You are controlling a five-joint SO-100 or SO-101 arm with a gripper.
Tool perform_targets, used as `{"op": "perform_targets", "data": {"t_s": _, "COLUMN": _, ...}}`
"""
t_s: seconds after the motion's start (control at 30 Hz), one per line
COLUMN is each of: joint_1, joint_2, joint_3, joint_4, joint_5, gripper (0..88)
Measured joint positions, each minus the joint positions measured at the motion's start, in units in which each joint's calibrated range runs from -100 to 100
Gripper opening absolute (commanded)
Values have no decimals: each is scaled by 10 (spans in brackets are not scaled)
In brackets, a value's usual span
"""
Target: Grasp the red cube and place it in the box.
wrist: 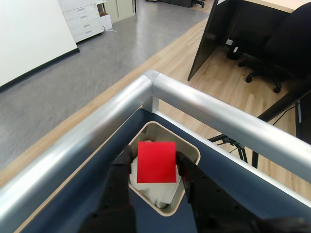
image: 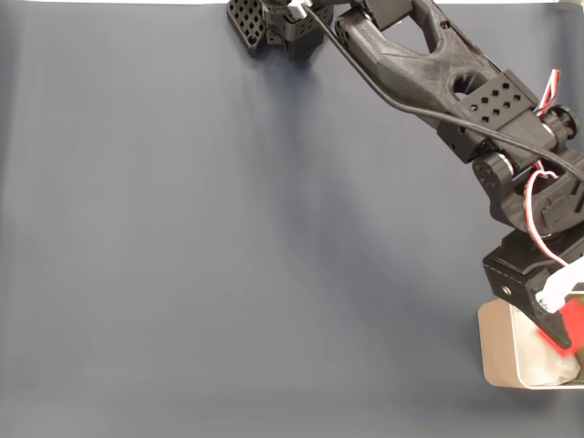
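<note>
I am releasing the cube [wrist: 156, 161] from my hand [wrist: 155, 164], right above the box [wrist: 193, 150] at the tabletop corner, spreading my fingers.

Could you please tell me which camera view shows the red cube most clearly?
The wrist view: the red cube faces the camera with one whole face visible, over the box. In the fixed view it sits at the frame edge, cropped.

Metal rail [wrist: 218, 114] close beyond box [wrist: 192, 148]
</note>
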State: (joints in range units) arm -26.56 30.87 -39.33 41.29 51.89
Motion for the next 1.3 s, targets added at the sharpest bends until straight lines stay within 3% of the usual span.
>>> {"op": "perform_targets", "data": {"t_s": 0.2, "joint_1": 1, "joint_2": 0, "joint_3": 0, "joint_4": 0, "joint_5": 0, "gripper": 404}}
{"op": "perform_targets", "data": {"t_s": 0.5, "joint_1": 7, "joint_2": 0, "joint_3": 0, "joint_4": 0, "joint_5": 3, "gripper": 476}}
{"op": "perform_targets", "data": {"t_s": 1.3, "joint_1": 7, "joint_2": 0, "joint_3": -13, "joint_4": -6, "joint_5": 4, "gripper": 476}}
